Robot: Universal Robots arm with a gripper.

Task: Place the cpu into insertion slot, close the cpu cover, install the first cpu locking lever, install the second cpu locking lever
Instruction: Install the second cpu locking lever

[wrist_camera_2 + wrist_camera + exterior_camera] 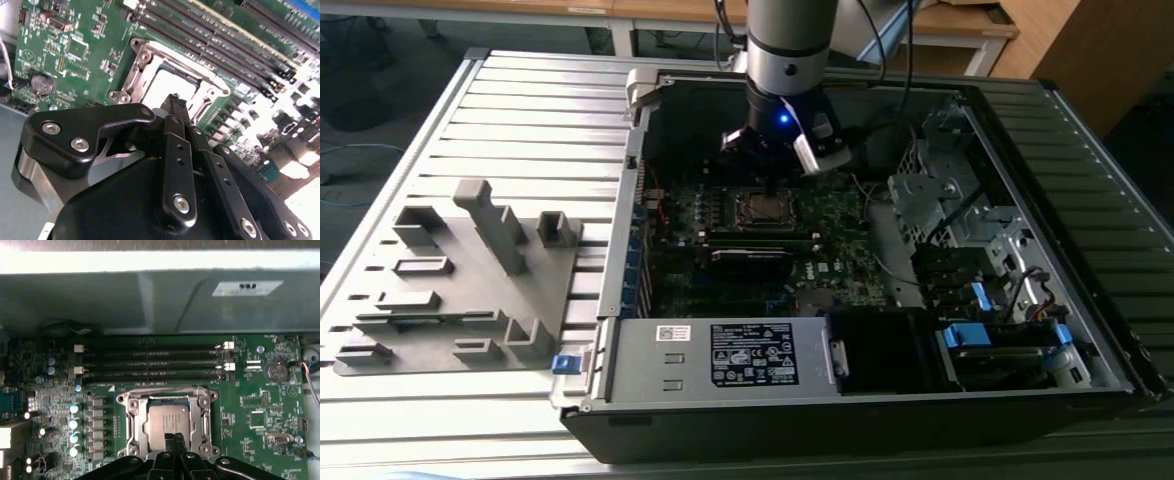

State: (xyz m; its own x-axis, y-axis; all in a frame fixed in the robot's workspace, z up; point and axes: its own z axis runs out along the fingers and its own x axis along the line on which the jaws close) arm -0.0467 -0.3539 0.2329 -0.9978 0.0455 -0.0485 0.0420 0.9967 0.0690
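Landmark: the insertion slot (167,422), a square socket on the green motherboard (260,405) inside an open computer case (1067,330).
Cpu: the cpu (167,424), grey-topped, lies flat inside the insertion slot, seen in both wrist views.
Cpu cover: the cpu cover (134,420), a silver frame, lies down around the cpu.
Gripper: the gripper (174,439) hangs just above the insertion slot's edge, fingers pressed together with nothing between them.
Memory slots: long dark memory slots (150,362) run just beside the insertion slot.
Arm: in the exterior view, the arm (787,60) reaches down over the insertion slot.
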